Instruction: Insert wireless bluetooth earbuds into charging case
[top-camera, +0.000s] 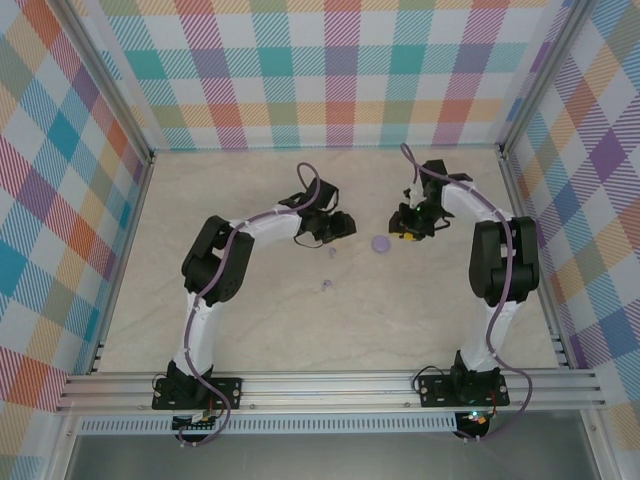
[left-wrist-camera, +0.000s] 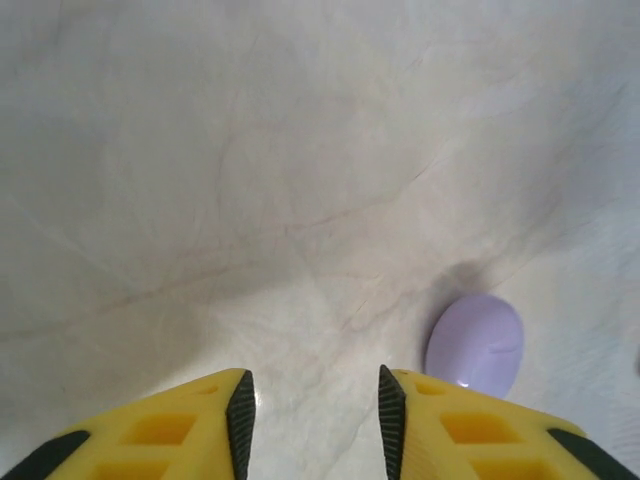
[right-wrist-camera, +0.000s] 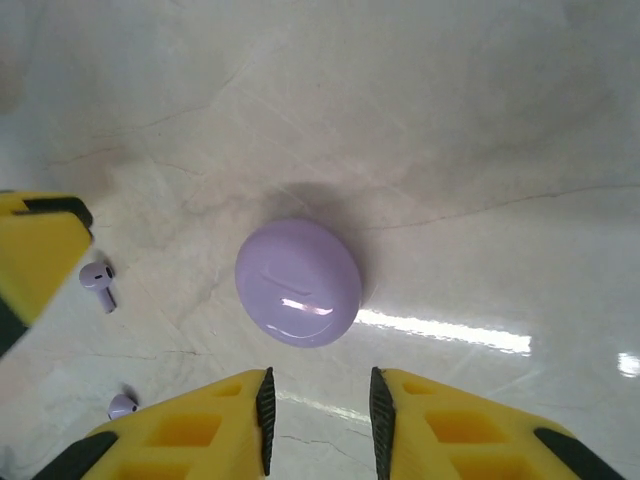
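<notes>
At the right gripper (right-wrist-camera: 318, 425): jaws a narrow gap apart with nothing between them, pointed down at the table (top-camera: 250, 330).
Ahead of the right jaws: the charging case (right-wrist-camera: 298, 283), a smooth lilac dome, lies at 12 o'clock in the right wrist view, close to the fingertips but apart from them. No seam gap shows, so the lid looks closed.
At the left gripper (left-wrist-camera: 312, 415): jaws parted a little and empty. In the left wrist view the case sits at 2 o'clock, just beside the right-hand finger and outside the gap.
From above: the case lies between the two grippers, at about 4 o'clock of the left one and 8 o'clock of the right one.
First earbud (top-camera: 332, 253): loose on the table at 6 o'clock of the left gripper, just beside it.
Second earbud (top-camera: 326, 285): farther out along the same 6 o'clock line, well apart from the case.
Step in hand: by my reading an early one, since both buds are out and neither arm holds anything. The grippers stand around the case as if to steady and open it.
Next move calls for: one gripper pinning the dome's base and the other lifting the lid. The glossy shell may slip, so the grip needs centring.
</notes>
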